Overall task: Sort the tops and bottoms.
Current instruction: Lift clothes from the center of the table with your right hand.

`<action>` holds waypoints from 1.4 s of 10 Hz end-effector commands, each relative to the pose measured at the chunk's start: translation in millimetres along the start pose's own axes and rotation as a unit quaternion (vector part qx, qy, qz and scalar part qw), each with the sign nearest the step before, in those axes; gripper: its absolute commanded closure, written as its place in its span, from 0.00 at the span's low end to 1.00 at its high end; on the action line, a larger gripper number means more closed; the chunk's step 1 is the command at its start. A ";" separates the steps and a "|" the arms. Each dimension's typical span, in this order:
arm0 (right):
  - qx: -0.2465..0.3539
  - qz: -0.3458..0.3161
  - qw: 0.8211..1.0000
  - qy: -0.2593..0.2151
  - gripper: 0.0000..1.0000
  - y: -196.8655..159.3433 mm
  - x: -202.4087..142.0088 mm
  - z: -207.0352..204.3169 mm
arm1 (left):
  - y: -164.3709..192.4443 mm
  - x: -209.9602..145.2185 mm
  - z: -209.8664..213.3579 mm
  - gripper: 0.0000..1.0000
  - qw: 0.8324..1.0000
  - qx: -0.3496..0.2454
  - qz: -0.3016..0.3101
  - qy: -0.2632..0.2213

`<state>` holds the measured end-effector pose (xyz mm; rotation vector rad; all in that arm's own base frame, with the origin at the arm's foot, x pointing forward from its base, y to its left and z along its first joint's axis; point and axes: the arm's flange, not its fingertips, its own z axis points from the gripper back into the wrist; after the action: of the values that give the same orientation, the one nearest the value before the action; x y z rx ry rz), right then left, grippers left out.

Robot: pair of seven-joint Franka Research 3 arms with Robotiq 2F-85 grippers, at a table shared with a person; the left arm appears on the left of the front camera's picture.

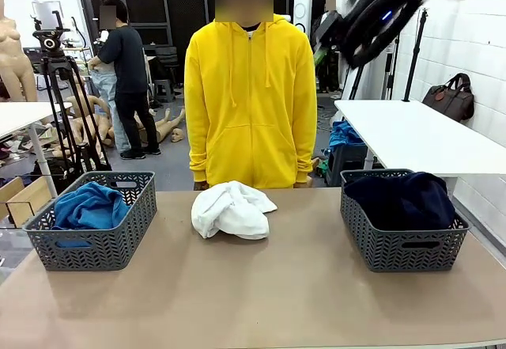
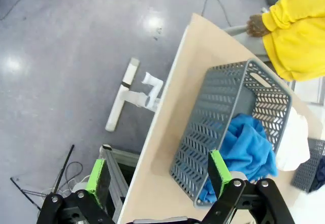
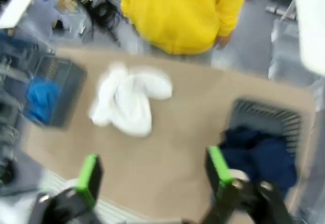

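Observation:
A white garment lies crumpled at the table's middle, in front of a person in a yellow hoodie. A bright blue garment fills the left basket. In the right basket sits a dark navy garment. My left gripper hangs open high above the table's left edge, beside the left basket and its blue garment. My right gripper is open too, high over the table, with the white garment and navy garment below it. The right arm is raised at top right.
The person's hand rests at the far table edge. A second white table with a brown bag stands at the back right. A tripod and another person are at the back left. Bare tabletop lies near me.

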<state>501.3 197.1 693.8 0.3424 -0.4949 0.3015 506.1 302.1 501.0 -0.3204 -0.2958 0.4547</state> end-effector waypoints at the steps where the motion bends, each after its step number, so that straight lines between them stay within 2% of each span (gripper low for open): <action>1: -0.054 0.039 0.994 0.092 0.00 19.3 -2.7 -74.3 | 0.0 4.3 8.7 0.00 1.000 0.011 0.019 -0.022; 2: -0.082 0.042 0.989 0.119 0.00 25.4 -16.1 -119.3 | 0.0 4.3 8.7 0.00 1.000 0.011 0.019 -0.022; 3: -0.081 0.043 0.985 0.144 0.00 21.6 -29.6 -150.1 | 0.0 4.3 8.7 0.00 1.000 0.011 0.019 -0.022; 4: -0.077 0.043 0.986 0.140 0.00 13.8 -35.9 -165.3 | 0.0 4.3 8.7 0.00 1.000 0.011 0.019 -0.022; 5: -0.037 0.025 0.989 0.139 0.00 -1.7 -37.5 -150.6 | 0.0 4.3 8.7 0.00 1.000 0.011 0.019 -0.022; 6: -0.069 0.049 0.985 0.153 0.00 23.6 -39.1 -172.0 | 0.0 4.3 8.7 0.00 1.000 0.011 0.019 -0.022; 11: -0.062 0.050 0.985 0.153 0.00 23.5 -38.3 -172.7 | 0.0 4.3 8.7 0.00 1.000 0.011 0.019 -0.022; 14: -0.011 0.077 0.977 0.200 0.00 43.6 32.5 -262.2 | 0.0 4.3 8.7 0.00 1.000 0.011 0.019 -0.022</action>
<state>576.7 315.4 505.1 0.1918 -0.1809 0.4570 507.9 307.1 509.5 -0.3076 -0.3251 0.4821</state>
